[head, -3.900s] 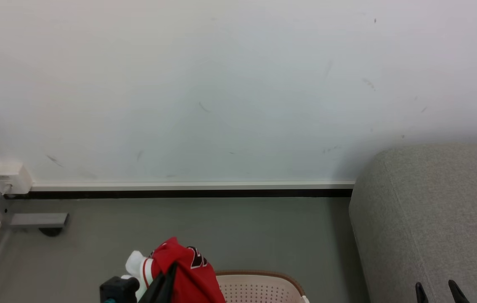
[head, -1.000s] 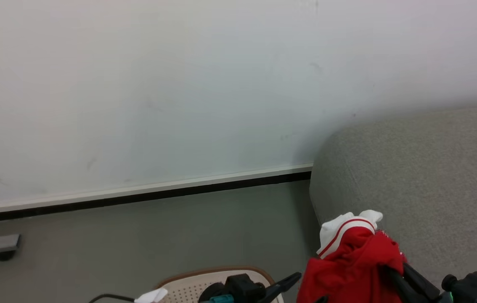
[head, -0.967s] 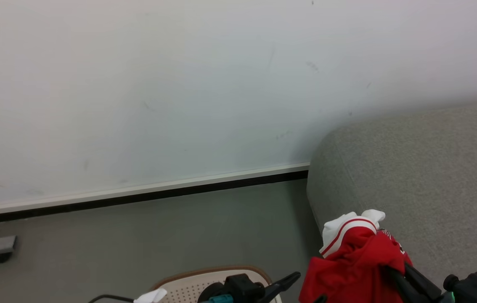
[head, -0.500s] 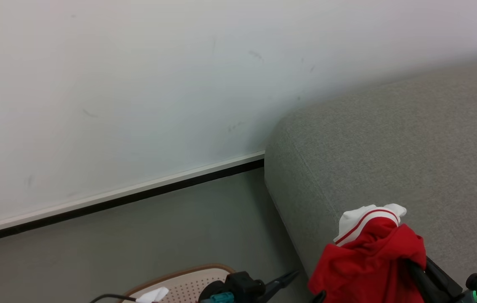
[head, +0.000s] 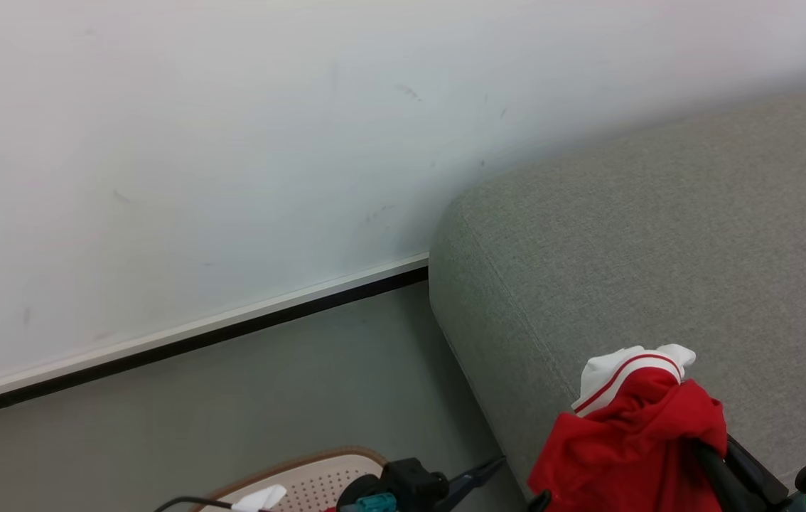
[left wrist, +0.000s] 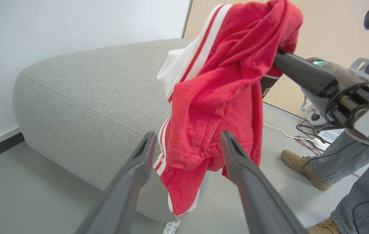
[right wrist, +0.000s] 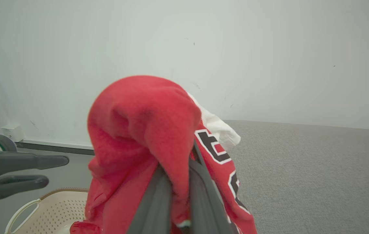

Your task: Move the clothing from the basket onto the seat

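The right hand [right wrist: 177, 170] has its two dark fingers pressed together on a fold of the red clothing [right wrist: 139, 120], and the cloth is draped over the fingertips like a hood. From this pinch the clothing [left wrist: 217, 91] hangs down in the air in a loose bunch, with the white trim stripes at one side and black numerals with white edges at the other. It hangs at the front edge of the light-grey seat [left wrist: 90, 91], near its rounded corner; whether the cloth touches the cushion, I cannot tell. In the head view the red bunch [head: 623, 441] is in front of the seat [head: 659, 235].

The left hand [left wrist: 188, 136] is spread, with nothing between its fingers, and it points toward the lower part of the hanging clothing without touching it. Under this hand stands the basket [head: 303, 476], cream-white with a brown rim, on the grey floor [head: 303, 370] beside the seat's corner. Behind is a white wall [head: 232, 142]. A person's legs in jeans and tan shoes [left wrist: 301, 165] stand near the right arm.
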Motion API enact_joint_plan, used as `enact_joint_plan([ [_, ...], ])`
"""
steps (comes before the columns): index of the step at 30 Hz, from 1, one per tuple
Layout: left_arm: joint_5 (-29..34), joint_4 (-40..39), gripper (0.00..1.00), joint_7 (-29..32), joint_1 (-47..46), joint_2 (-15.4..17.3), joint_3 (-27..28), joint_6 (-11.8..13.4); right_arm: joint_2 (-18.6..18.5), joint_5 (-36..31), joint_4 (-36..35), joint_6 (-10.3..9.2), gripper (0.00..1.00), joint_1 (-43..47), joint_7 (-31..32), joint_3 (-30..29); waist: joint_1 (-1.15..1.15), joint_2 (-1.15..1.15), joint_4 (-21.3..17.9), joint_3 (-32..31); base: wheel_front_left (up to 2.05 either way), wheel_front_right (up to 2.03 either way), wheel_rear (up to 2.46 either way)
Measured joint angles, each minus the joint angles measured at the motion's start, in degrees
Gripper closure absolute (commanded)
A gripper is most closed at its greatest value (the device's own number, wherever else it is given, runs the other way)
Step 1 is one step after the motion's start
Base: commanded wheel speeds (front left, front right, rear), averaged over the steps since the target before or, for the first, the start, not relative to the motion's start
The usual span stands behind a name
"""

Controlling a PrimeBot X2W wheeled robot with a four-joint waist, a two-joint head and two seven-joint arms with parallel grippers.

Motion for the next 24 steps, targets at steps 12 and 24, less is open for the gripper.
enact_joint_plan([
  [12, 0.0, 0.2, 0.00, -0.2, -0.3, -0.1, 0.2, -0.1, 0.5, -0.2, -0.1, 0.00, 1.00, 0.1, 0.0, -0.3, 0.00, 0.00, 0.2, 0.4, 0.00, 0.00, 0.00],
  [24, 0.4, -0.2, 0.00, -0.3, -2.7, 0.5, 1.7, -0.1, 1.5, -0.4, -0.6, 0.00, 1.00, -0.2, 0.0, -2.9, 0.00, 0.00, 0.4, 3.5, 0.00, 0.00, 0.00],
])
